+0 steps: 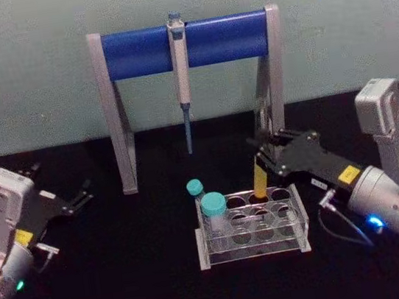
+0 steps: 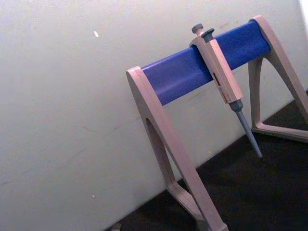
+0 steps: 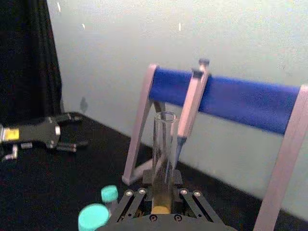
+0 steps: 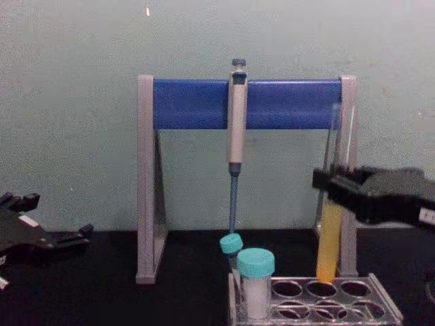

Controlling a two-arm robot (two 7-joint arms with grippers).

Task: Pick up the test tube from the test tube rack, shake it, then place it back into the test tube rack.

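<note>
right gripper (image 1: pixel 265 164) is clamped on the tube (image 1: pixel 260 180), its base at the rim of a back-row hole, 1 o'clock on the rack (image 1: pixel 254 249). keep the tube upright, travel straight, avoid scraping the rim. left gripper (image 1: pixel 80 197) sits parted at 9 o'clock.

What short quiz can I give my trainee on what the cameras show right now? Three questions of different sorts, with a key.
1. True or false: the left end effector is gripping the glass tube.
2. What hangs from the blue bar of the stand? A) a pipette B) a capped tube C) a brush
3. Fill in: ___ teal-capped tubes stand in the rack.

Key:
1. False. The right end effector is shut on the glass tube at the rack's back row. The left end effector sits open, off to the left.
2. A.
3. Two.
</note>
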